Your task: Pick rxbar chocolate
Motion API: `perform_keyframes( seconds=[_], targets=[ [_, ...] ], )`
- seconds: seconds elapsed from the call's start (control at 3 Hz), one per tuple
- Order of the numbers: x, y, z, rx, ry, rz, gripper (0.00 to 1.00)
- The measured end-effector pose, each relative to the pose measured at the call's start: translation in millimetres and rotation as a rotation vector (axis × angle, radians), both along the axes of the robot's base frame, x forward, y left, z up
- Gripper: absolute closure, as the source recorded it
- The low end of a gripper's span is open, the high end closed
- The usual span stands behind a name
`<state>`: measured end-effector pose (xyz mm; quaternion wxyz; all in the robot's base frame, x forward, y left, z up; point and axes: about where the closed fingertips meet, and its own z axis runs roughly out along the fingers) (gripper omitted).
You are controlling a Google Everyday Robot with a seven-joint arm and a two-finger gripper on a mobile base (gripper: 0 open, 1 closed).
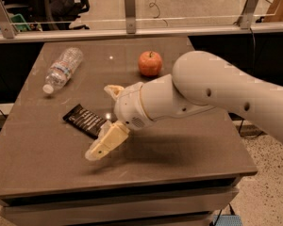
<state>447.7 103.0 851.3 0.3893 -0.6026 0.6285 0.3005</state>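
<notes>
The rxbar chocolate (81, 118) is a flat black-wrapped bar with white lettering, lying on the brown table (188, 149) left of centre. My gripper (100, 122) hangs over the bar's right end. It is open, with one cream finger (105, 141) low at the front and the other finger (113, 90) behind, the bar's right end between them. The white arm reaches in from the right and hides the bar's right tip. Nothing is held.
A clear plastic water bottle (61, 68) lies on its side at the back left. A red apple (150, 63) stands at the back centre. A glass rail with metal posts (129, 4) runs behind the table. The table's front edge is close below the gripper.
</notes>
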Motion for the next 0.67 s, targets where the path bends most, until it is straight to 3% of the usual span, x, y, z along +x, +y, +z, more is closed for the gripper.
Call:
perform_keyframes(
  seconds=[0.33, 0.67],
  targets=[
    [0.2, 19.0, -15.4, -0.001, 0.015, 0.002, 0.00],
    [-2.1, 32.4, -23.6, 0.000, 0.028, -0.004, 0.17]
  ],
)
